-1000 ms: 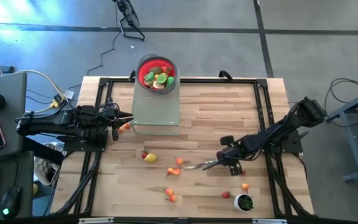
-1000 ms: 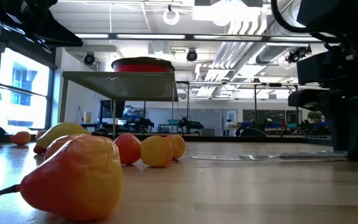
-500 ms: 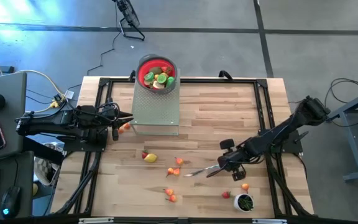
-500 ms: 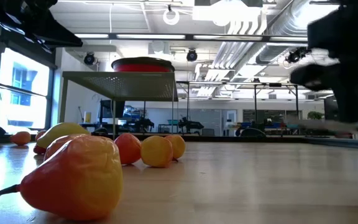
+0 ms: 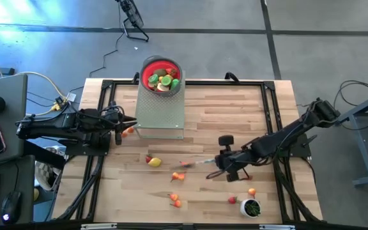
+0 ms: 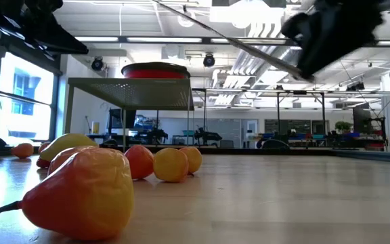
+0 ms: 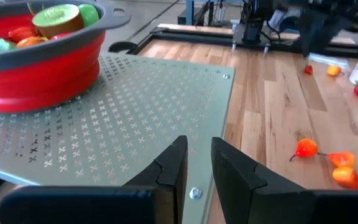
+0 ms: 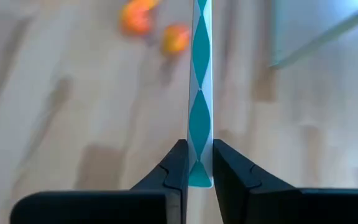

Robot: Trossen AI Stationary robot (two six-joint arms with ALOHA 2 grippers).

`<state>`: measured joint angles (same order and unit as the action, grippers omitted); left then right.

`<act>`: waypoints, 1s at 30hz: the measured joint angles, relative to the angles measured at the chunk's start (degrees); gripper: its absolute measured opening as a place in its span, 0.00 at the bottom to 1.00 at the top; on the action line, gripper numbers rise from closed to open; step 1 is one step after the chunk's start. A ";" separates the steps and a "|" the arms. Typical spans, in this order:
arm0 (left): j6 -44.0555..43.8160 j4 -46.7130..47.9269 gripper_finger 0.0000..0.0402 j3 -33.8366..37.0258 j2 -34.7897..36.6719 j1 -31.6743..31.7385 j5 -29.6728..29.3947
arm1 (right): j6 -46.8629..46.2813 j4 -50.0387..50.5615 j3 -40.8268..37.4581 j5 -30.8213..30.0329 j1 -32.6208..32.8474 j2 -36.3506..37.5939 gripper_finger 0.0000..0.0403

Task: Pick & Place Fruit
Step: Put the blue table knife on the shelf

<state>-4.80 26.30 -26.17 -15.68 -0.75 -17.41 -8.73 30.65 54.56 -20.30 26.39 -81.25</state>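
The right end effector point(image 5: 217, 161) hangs above the tabletop point(image 5: 235, 115), well to the right of the perforated metal stand point(image 5: 160, 110), its fingers point(image 8: 174, 168) pinching the handle of a silver knife point(image 8: 200, 93). In the high view the blade reaches from the fingers toward the loose fruit on the wood; in the low view the knife point(image 6: 229, 39) slants high in the air, clear of the surface.

The left end effector point(image 5: 125, 124) waits just beside the stand's left edge, its fingers point(image 7: 173, 167) drawn nearly together with only a narrow gap and nothing between them. A small orange fruit piece point(image 5: 129, 130) lies right by its tip.

A red bowl point(image 5: 161, 75) sits on the far end of the stand, filled with green, red and tan fruit pieces point(image 5: 165, 81). The rest of the fruit lies scattered on the tabletop nearer than the stand: a yellow piece with a red one point(image 5: 153, 161) below the stand's front edge, several orange pieces point(image 5: 180, 171) toward the knife tip, and two more point(image 5: 175, 200) nearer the front rim. Beyond the right end effector, away from the stand, a small white cup point(image 5: 252, 207) with green contents stands with a red piece point(image 5: 232, 200) and an orange piece point(image 5: 252, 191) near it.
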 joint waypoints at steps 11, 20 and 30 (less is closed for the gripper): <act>0.00 2.76 0.17 0.00 0.00 0.00 0.33 | 9.13 -0.36 6.31 -14.08 -7.15 0.00 0.11; 0.00 2.61 0.17 0.00 0.00 0.00 0.33 | 13.27 -1.77 13.00 -13.16 -14.20 -0.59 0.10; -1.68 2.61 0.17 0.00 0.00 -0.02 1.67 | 20.10 -3.35 21.70 -7.82 -20.45 -7.53 0.10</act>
<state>-6.48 28.91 -26.17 -15.68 -0.78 -15.73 11.37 27.31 76.26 -28.12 5.94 -88.79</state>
